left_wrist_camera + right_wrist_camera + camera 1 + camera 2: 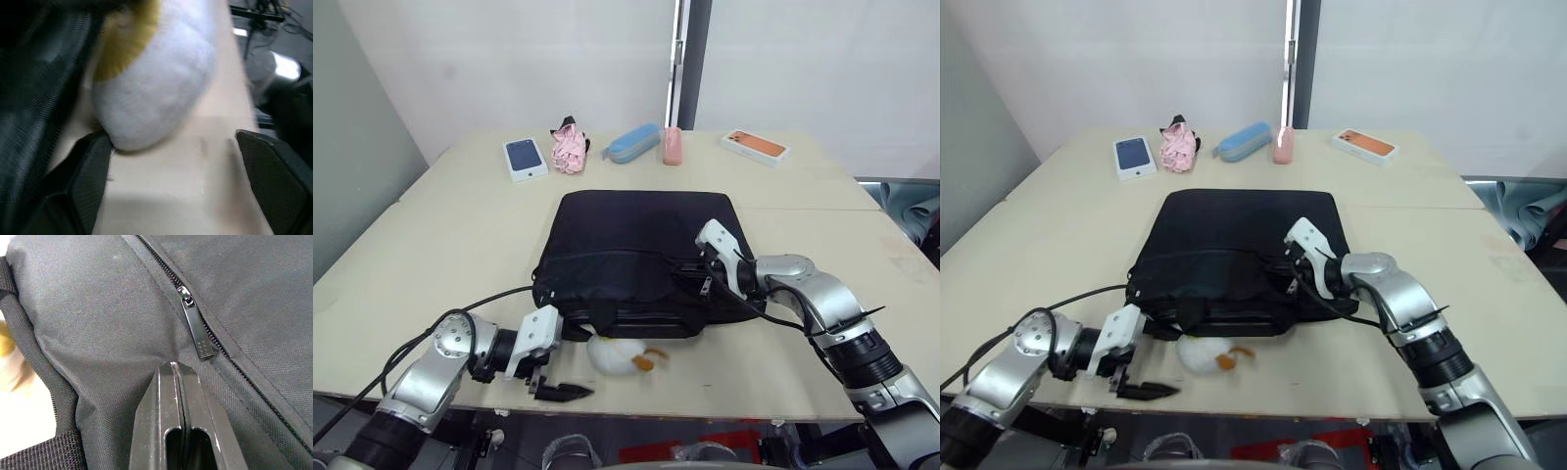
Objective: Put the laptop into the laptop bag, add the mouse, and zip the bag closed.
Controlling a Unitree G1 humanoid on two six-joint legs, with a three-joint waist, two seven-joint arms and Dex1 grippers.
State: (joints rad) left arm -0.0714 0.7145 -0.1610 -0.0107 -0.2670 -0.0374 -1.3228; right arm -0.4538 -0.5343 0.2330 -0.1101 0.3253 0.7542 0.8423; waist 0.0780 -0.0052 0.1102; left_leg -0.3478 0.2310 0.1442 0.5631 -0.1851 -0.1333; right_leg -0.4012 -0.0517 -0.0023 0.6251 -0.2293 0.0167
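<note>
- My right claw (177, 369) is clenched on nothing, its tip on the laptop bag (636, 250) just beside the zip pull (196, 323).
- My left claw (171, 161) is released at the counter (460, 215) edge, 1 finger (90, 171) touching the white plush egg (619, 354).
- The laptop bag lies flat mid-counter.

We see the laptop bag (98, 308) as black woven cloth, matt and finely ribbed, with a glossy black metal-looking zip pull (198, 330) on its toothed zip. Its handle (44, 455) is coarse webbing. The plush egg (156, 83) looks soft and fuzzy, white with a yellow patch. The worktop (460, 225) is smooth, matt beige. The right hand (177, 367) has smooth, glossy black fingers pressed together.
</note>
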